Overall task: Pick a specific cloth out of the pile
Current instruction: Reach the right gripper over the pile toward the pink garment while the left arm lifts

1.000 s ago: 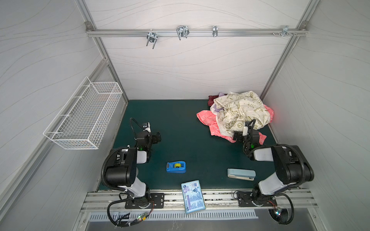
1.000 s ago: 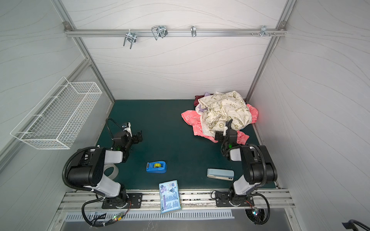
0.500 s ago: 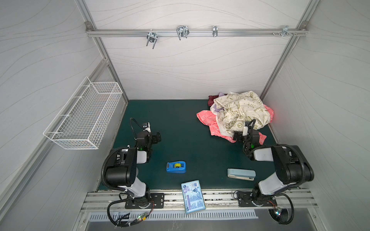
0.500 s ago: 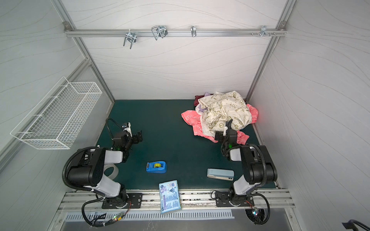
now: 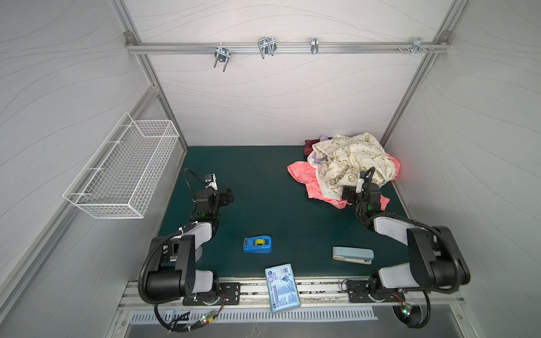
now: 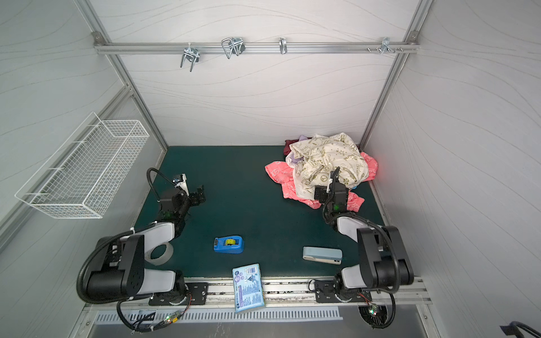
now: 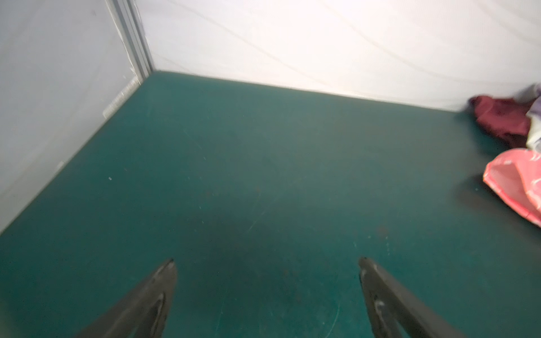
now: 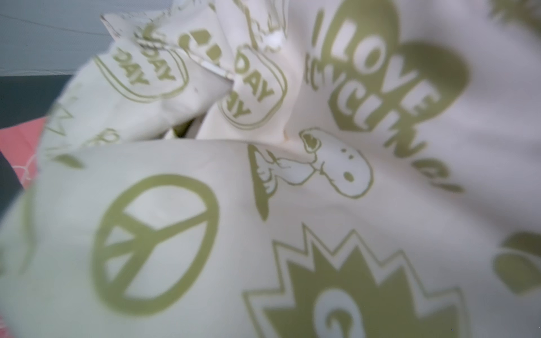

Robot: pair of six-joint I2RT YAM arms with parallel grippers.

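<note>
Right fingers (image 5: 349,193), spread to their widest with nothing seen held, are shown close against the cream cloth with olive peace-sign print (image 8: 263,190) that tops the heap of mixed fabrics (image 5: 348,158). The thin coral-pink printed cloth (image 5: 301,173) is trapped beneath, exposed just beside these fingers and leftward of them, its long axis crossing ahead of them. Left fingers (image 5: 227,196), wide apart and empty, are seen well apart from it; the right arm is judged the nearer.

We list the pile (image 5: 351,164) in the far right corner atop the cloth (image 5: 301,172), the tape dispenser (image 5: 257,244) front centre, the stapler (image 5: 352,255) to its right, the packet (image 5: 282,288) on the front rail (image 5: 322,289), and the wire basket (image 5: 126,172) on the left wall (image 5: 58,102).
</note>
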